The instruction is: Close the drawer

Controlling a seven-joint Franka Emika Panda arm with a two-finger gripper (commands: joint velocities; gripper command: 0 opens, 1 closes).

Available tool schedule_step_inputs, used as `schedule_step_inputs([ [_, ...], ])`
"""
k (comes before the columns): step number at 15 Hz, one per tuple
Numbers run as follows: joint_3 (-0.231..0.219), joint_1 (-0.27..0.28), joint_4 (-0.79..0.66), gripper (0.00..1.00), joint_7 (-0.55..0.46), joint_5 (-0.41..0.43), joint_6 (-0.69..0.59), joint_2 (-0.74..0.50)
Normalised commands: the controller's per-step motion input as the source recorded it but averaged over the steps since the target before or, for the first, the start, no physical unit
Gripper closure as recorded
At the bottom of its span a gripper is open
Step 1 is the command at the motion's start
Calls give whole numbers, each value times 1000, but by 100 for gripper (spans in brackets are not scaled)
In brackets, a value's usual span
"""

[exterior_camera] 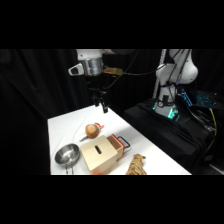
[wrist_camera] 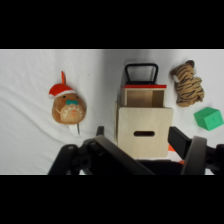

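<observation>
One drawer (wrist_camera: 144, 95) open | end effector (exterior_camera: 102, 106) above | fingers blurred

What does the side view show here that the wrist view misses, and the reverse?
Only the side view shows the round metal bowl beside the wooden box, plus the arm's base and the gripper hanging high above the table. Only the wrist view shows a green block. Both show the drawer pulled out with its black loop handle, the brown toy in the red hat and the striped tiger toy.
</observation>
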Motion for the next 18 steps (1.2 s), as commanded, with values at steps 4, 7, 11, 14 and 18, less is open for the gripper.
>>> schedule_step_inputs([
  [4, 47, -46, -42, 0, 43, 7, 167, 9],
  [7, 48, -53, -280, 0, 2, 29, 299, -199],
  [11, 37, -58, -467, 0, -23, -2, 292, -388],
  [14, 18, -63, -564, 0, -38, -6, 293, -453],
  [18, 11, -50, -579, 0, -16, 24, 426, -389],
])
